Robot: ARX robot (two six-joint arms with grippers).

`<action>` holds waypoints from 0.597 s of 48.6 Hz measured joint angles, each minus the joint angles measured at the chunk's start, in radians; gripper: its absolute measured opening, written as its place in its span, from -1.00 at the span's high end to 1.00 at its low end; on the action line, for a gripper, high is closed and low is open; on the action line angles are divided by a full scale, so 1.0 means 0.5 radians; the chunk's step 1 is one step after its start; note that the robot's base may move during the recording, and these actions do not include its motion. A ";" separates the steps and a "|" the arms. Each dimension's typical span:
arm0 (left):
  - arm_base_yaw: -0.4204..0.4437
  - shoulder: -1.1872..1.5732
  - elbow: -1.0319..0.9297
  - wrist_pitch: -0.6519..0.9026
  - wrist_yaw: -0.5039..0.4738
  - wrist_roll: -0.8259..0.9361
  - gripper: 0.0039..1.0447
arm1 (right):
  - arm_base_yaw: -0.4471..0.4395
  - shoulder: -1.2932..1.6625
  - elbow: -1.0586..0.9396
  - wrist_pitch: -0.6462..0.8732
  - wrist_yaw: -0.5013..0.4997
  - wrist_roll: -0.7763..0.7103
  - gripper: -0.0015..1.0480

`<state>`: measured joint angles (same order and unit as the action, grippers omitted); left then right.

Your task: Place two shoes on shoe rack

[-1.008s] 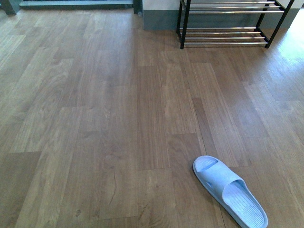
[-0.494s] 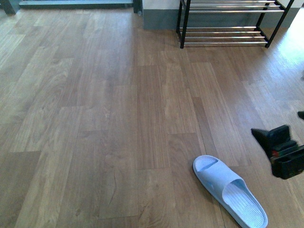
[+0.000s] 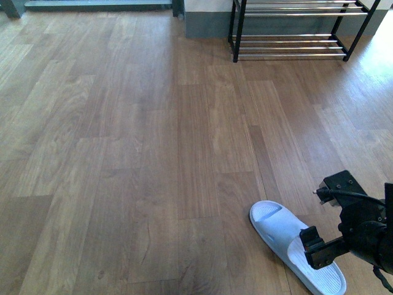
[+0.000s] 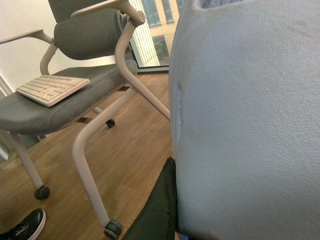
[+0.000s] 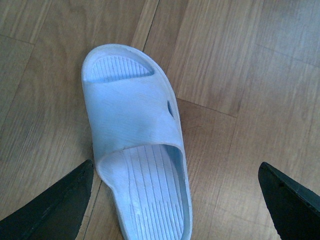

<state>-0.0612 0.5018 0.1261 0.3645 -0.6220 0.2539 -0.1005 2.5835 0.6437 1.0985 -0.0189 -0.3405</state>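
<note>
Slipper (image 3: 279,230) lies flat on the floor boards close in front of me, toe pointing away. My right gripper (image 5: 175,197) hangs over its heel half, jaws spread wide to either side of the sole, holding nothing. Risk: the soft rubber buckles or squirts out if I pinch off-centre, and a heel-end grip lets the toe droop. My left gripper (image 4: 170,205) seems clamped on the second slipper (image 4: 240,125). Shoe rack (image 3: 288,48) stands well apart, by the far wall.

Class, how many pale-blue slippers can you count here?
1 for certain: the slipper on the floor under the right tool. The pale-blue surface filling the left wrist view may be a second.
</note>
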 joint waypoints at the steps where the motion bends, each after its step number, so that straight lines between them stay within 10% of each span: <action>1: 0.000 0.000 0.000 0.000 0.000 0.000 0.97 | 0.000 0.031 0.018 0.005 0.000 -0.008 -0.82; 29: 0.000 0.000 0.000 0.000 0.000 0.000 0.97 | -0.098 0.560 0.393 0.059 -0.040 -0.235 -0.82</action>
<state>-0.0612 0.5018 0.1261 0.3645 -0.6220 0.2539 -0.1497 2.8635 0.8402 1.1278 -0.0391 -0.4580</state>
